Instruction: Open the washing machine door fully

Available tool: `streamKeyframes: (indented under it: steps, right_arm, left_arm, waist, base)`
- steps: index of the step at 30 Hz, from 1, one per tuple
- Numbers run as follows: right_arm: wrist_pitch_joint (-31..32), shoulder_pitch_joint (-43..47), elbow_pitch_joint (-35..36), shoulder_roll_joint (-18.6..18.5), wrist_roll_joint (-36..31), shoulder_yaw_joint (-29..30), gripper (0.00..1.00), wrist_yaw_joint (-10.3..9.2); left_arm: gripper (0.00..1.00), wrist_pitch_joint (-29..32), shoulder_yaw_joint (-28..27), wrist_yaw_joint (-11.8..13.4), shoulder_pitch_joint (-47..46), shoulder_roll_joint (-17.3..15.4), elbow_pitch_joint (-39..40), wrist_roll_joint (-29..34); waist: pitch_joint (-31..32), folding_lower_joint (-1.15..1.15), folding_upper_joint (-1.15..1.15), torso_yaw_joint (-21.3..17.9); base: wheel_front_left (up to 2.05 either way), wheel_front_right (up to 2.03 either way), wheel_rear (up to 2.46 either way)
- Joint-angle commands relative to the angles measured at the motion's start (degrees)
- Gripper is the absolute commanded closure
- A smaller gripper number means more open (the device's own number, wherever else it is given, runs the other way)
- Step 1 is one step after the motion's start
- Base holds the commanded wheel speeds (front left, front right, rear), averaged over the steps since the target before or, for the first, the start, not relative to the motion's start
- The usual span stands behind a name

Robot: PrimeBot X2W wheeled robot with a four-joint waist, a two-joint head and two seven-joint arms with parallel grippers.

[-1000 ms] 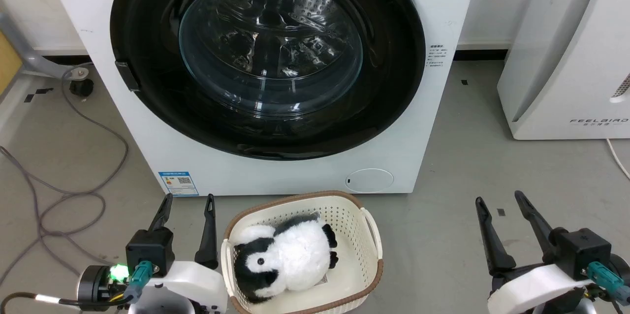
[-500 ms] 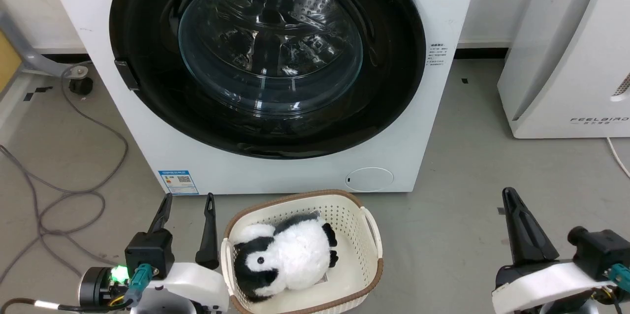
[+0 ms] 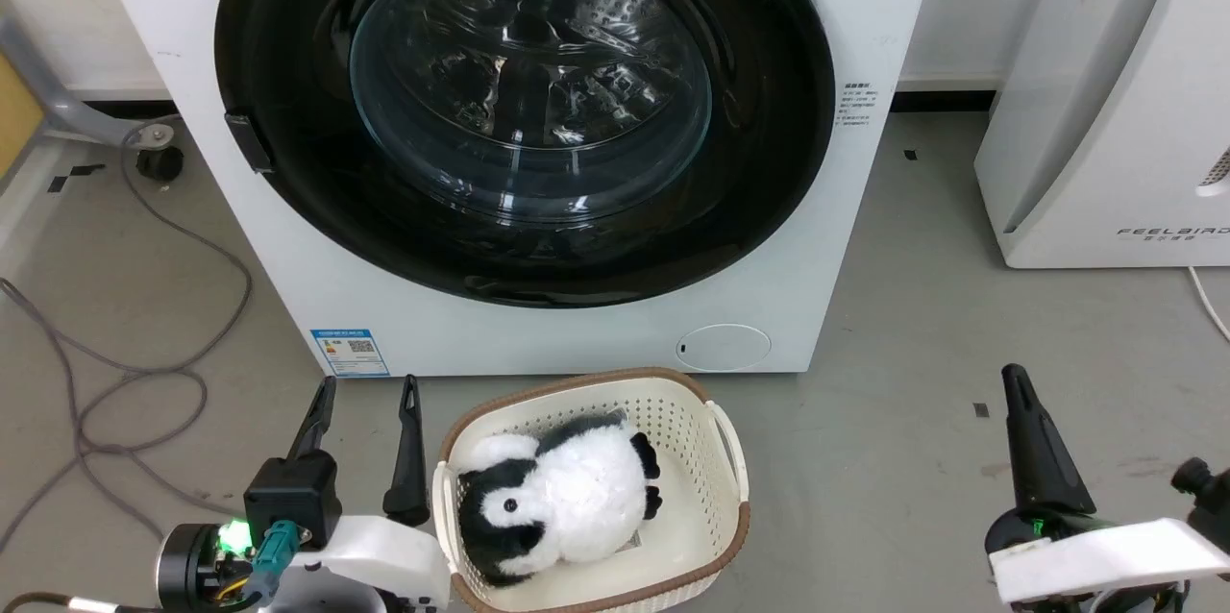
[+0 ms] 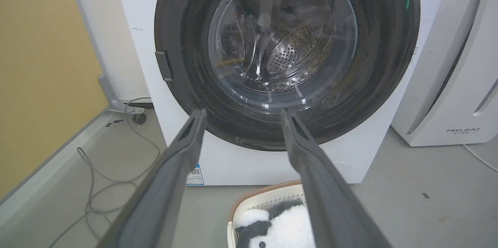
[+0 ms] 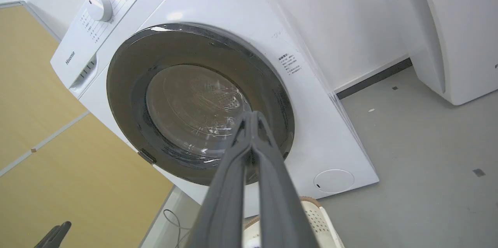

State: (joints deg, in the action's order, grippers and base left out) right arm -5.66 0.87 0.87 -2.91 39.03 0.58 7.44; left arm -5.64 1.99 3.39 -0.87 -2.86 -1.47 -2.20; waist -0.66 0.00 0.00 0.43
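Note:
The washing machine (image 3: pixel 538 344) is a white front-loader facing me. Its door (image 3: pixel 528 104), a glossy black disc with a bulging glass window, lies flat against the front, with a small dark latch (image 3: pixel 248 142) on its left rim. My left gripper (image 3: pixel 370 382) is open at the lower left, fingers pointing up at the machine and well short of it. My right gripper (image 3: pixel 1014 378) is shut on nothing at the lower right, above the bare floor. In the left wrist view the open gripper (image 4: pixel 242 112) frames the door (image 4: pixel 284 46). In the right wrist view the closed gripper (image 5: pixel 251 115) overlaps the door (image 5: pixel 198 104).
A cream basket (image 3: pixel 577 387) holding a black-and-white penguin plush (image 3: pixel 567 498) sits on the floor just before the machine, between my arms. A white FEELBIRD appliance (image 3: pixel 1105 113) stands to the right. Grey cables (image 3: pixel 125 382) loop on the floor at the left.
My right gripper has shut its fingers, rolled onto its side and barely shifted from its place. The left gripper, the door and the basket have not moved.

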Motion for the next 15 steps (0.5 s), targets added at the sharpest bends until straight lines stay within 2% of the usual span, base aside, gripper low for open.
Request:
streamKeyframes:
  steps: [1,11,15]
  right_arm:
    - [-0.62,-0.29,-0.17,0.01,4.32,-0.06,1.00,0.03]
    - [0.82,-4.49,-2.66,0.01,16.75,4.55,1.00,0.03]
    - [2.08,-6.50,-3.71,0.00,19.19,6.60,1.00,0.03]
  left_arm:
    - [0.00,-0.63,0.19,0.37,-0.27,-0.01,-0.16,-0.28]
    - [0.00,-1.83,0.42,0.74,-1.19,-0.01,-0.29,-0.42]
    - [0.00,-2.19,0.42,0.81,-1.64,-0.01,-0.29,-0.43]
  waist:
    - [-0.17,0.00,0.00,0.05]
    - [-1.65,0.00,0.00,0.65]
    - [-2.42,0.00,0.00,1.01]
  base:
    - [0.00,0.00,0.00]
    - [0.00,0.00,0.00]
    - [0.00,0.00,0.00]
